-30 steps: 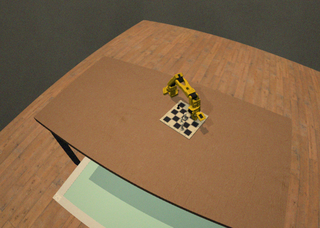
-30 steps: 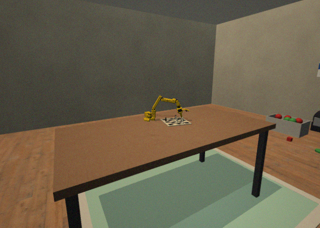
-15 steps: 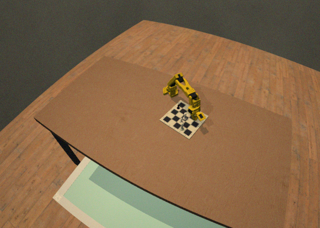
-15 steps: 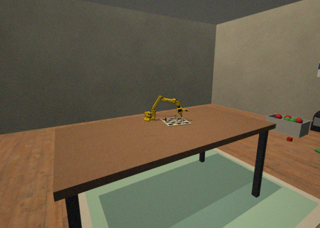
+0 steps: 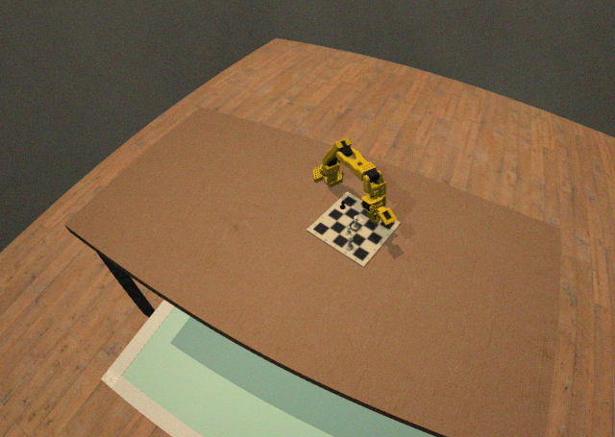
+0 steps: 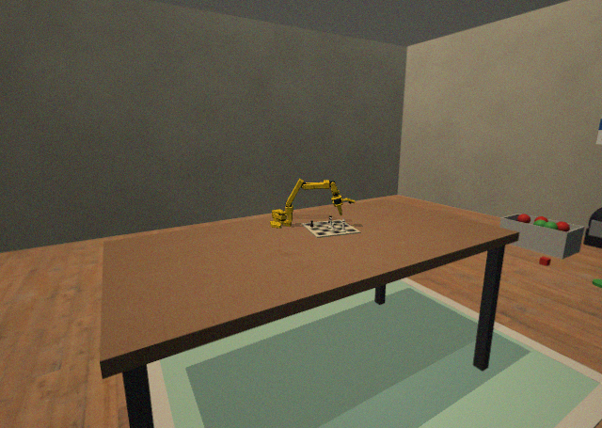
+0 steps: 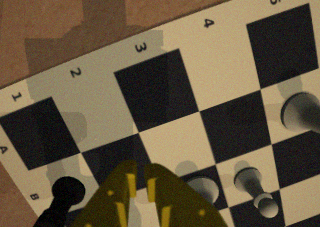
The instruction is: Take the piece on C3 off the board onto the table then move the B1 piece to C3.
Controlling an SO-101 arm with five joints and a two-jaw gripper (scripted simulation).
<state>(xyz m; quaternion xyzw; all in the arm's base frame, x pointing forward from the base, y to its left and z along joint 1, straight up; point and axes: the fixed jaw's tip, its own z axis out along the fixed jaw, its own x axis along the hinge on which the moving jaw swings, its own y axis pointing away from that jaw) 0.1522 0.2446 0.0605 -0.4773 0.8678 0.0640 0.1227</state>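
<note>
The board [image 5: 333, 244] [image 7: 227, 12] lies near the arm's base. A pale grey piece [image 5: 356, 224] [image 7: 205, 188] stands on C3, partly hidden by a jaw in the wrist view. The black piece [image 7: 67, 189] on B1 is at the wrist view's lower left; the gripper hides it in the top view. My gripper [image 5: 375, 220] [image 6: 340, 213] [image 7: 140, 169] is slightly open and empty, raised above the board between the B1 and C3 pieces; its tips appear over the B2–B3 area in the wrist view.
A small pale piece [image 5: 349, 232] [image 7: 255, 189] stands on C4, close beside C3. A larger pale piece [image 5: 350, 245] [image 6: 342, 225] [image 7: 302, 112] stands on B5. Another black piece [image 5: 342, 205] [image 6: 311, 223] stands near the board's corner towards the base, seemingly on E2.
</note>
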